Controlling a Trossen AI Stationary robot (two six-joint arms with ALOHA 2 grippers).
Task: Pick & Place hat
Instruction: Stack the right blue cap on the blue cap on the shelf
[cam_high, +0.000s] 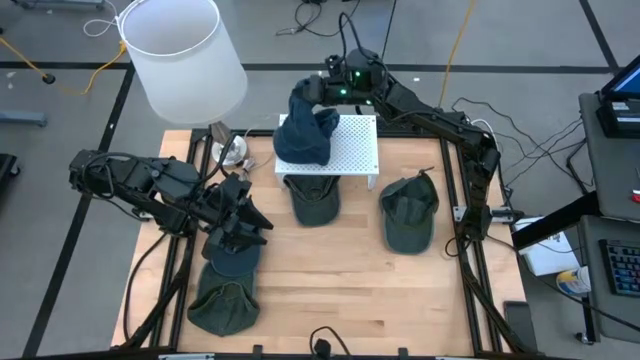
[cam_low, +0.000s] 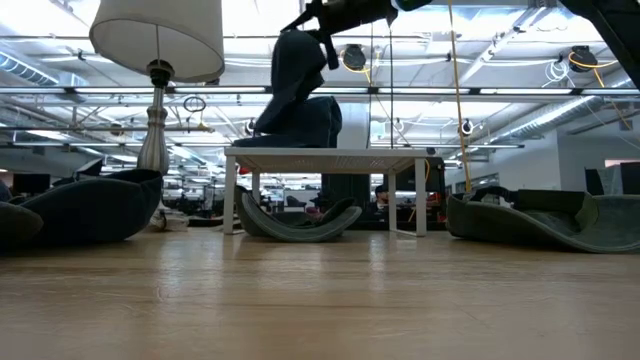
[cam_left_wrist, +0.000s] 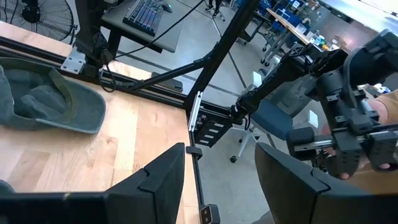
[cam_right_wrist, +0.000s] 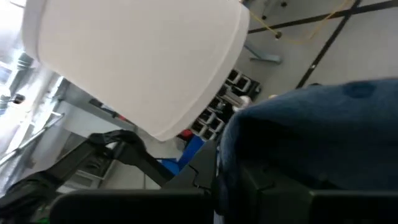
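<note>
I had the right gripper (cam_high: 312, 92) clamped on the top of the blue hat (cam_high: 305, 130), which hung directly below its fingers with its lower part resting on the white perforated stand (cam_high: 352, 150). A green cap (cam_high: 312, 198) lay under that stand, and another green cap (cam_high: 408, 212) sat on the wooden table (cam_high: 340, 270) off toward my right arm's base. My left gripper (cam_high: 243, 222) stood half open and empty, hovering just above a dark cap (cam_high: 232, 258), with one more green cap (cam_high: 222, 305) beyond it near the table edge. The lamp (cam_high: 182, 55) stood beside the stand.
</note>
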